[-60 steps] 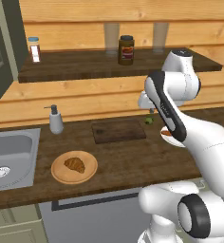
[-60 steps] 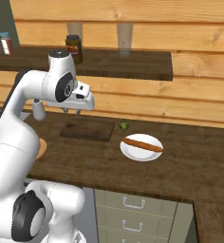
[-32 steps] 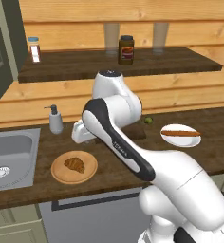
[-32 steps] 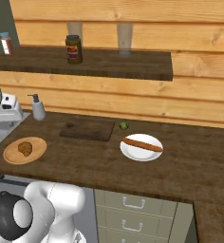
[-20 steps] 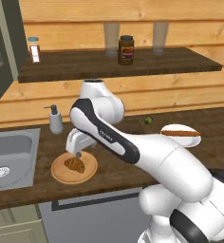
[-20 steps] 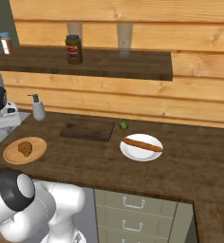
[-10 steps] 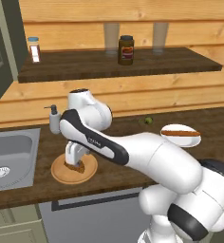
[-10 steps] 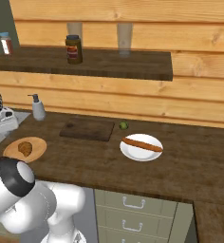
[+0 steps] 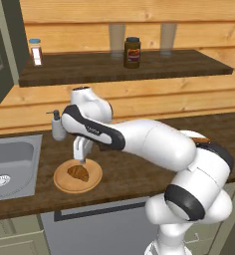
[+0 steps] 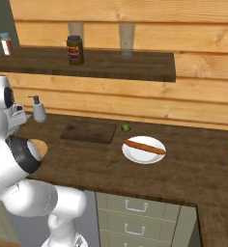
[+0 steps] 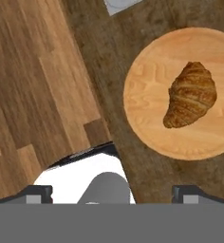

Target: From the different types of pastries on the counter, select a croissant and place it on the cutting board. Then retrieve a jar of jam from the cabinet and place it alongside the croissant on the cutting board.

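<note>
The golden-brown croissant (image 9: 78,173) lies on a round light-wood plate (image 9: 93,179) on the dark counter (image 9: 129,175), near the sink. My gripper (image 9: 82,158) hangs just above the plate's far edge, open and holding nothing. In the hand view the croissant (image 11: 190,95) sits upper right on the plate (image 11: 147,99), off to one side of the gripper (image 11: 113,193), whose fingertips (image 11: 38,192) stand wide apart. The dark cutting board (image 10: 89,130) lies bare against the back wall. A long reddish-brown stick pastry (image 10: 144,146) rests on a white plate (image 10: 135,155). The jar of jam is on the shelf.
A sink (image 9: 15,164) is left of the round plate, with a soap dispenser (image 9: 57,127) behind it. On the shelf stand a big dark jar (image 9: 132,52), a blue-capped bottle (image 9: 36,51) and two glasses. A small green fruit (image 10: 126,127) lies beside the board.
The arm has swung left from over the cutting board, across the counter, and come down over the round plate with the croissant. Nothing on the counter has moved.
</note>
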